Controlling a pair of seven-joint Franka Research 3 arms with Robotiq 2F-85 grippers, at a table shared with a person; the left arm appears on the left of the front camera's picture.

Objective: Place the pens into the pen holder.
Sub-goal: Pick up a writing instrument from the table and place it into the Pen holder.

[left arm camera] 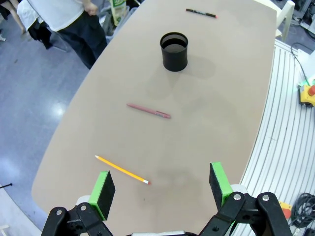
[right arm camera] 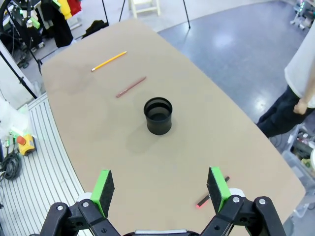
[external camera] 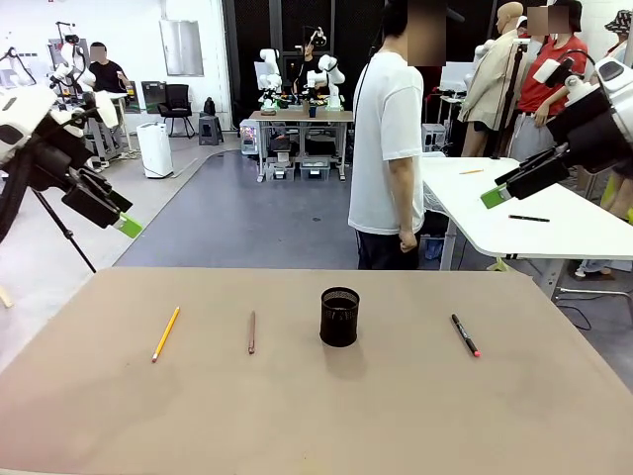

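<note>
My left gripper (left arm camera: 162,184), right gripper (right arm camera: 160,187) hover, jaws wide, empty. Pen holder (external camera: 339,317) mid-table, likely reachable by both; pens (external camera: 251,332) flat, well apart, easy single picks.

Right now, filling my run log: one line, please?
left tool open | right tool open | pencil, brown pen, marker on table | holder empty

A smooth, matt tan tabletop (external camera: 316,421) carries a black pen holder (external camera: 339,317) of dull, fine metal mesh with a solid rim. Toward the left edge, the yellow-orange pencil (external camera: 165,333) shows a painted sheen, while the reddish-brown pen (external camera: 251,332) looks matt. Toward the right edge, the black marker (external camera: 465,335) looks like smooth plastic. The green pads (left arm camera: 104,188) of the left pincer (left arm camera: 160,183) look matt.
</note>
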